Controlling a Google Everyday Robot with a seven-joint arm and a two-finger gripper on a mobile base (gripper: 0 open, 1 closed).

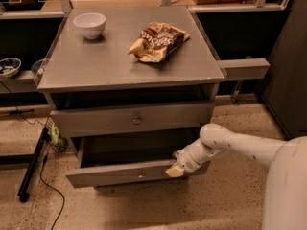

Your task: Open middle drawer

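1. The gripper (175,169) is sitting at the right end of the middle drawer (115,175), with its tan tips lying against the top edge of that grey front.
2. Whether the jaws are clamping the front cannot be told, though they are shut and at least touching it.
3. The middle drawer is standing pulled out from the table (96,66). Its front is running away to the left of the jaws, and its dark open inside is showing just above and left of them.
4. The white arm (240,145) is reaching in from the right of the jaws, bending at a rounded joint just above and right of them.
5. The top drawer (91,122) is lying shut above the jaws, and its small round knob (137,120) is sitting above and to their left.
6. A crumpled snack bag (158,41) is lying on the tabletop well above the jaws and slightly left of them.
7. A white bowl (89,24) is standing upright on the tabletop, farther up and farther left of the jaws than the bag, and apart from it.
8. A black cable (45,176) is trailing over the speckled floor (144,210) far to the left of the jaws, at about their height.
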